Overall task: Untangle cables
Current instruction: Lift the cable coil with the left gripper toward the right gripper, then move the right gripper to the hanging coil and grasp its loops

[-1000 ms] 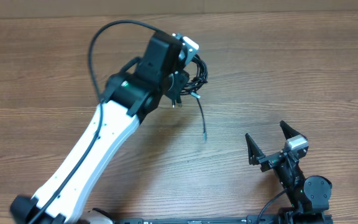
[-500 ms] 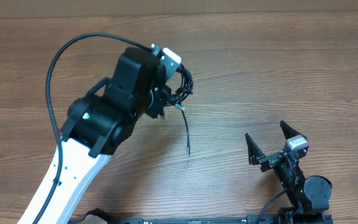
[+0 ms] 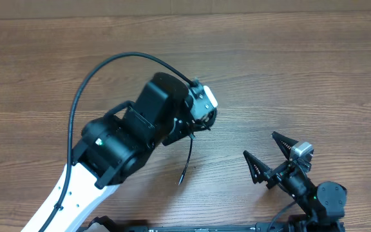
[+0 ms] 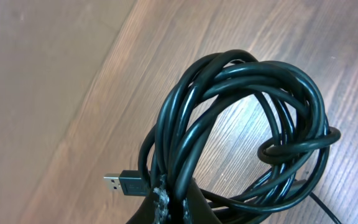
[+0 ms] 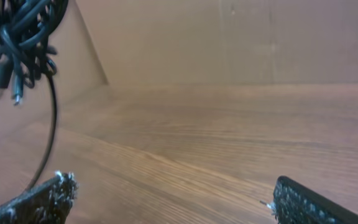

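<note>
The cables are a knotted black bundle (image 4: 247, 124) of looped cords with a USB plug (image 4: 124, 184) sticking out left. My left gripper (image 4: 169, 202) is shut on the bundle and holds it above the table. In the overhead view the bundle (image 3: 195, 122) is mostly hidden under the left gripper (image 3: 189, 125), and one loose strand (image 3: 187, 161) hangs down to the table. In the right wrist view the bundle (image 5: 20, 37) hangs at the upper left with several plug ends. My right gripper (image 3: 269, 158) is open and empty, low at the front right.
The wooden table (image 3: 314, 77) runs under both arms, with a cardboard wall (image 5: 229, 37) at its back. The left arm's thick black wire (image 3: 95, 74) arches over the table's left half. The right arm's base (image 3: 324, 200) sits at the front edge.
My left arm has swung the bundle toward the front, with the loose strand trailing lower. My right gripper has turned and shifted slightly left, still open.
</note>
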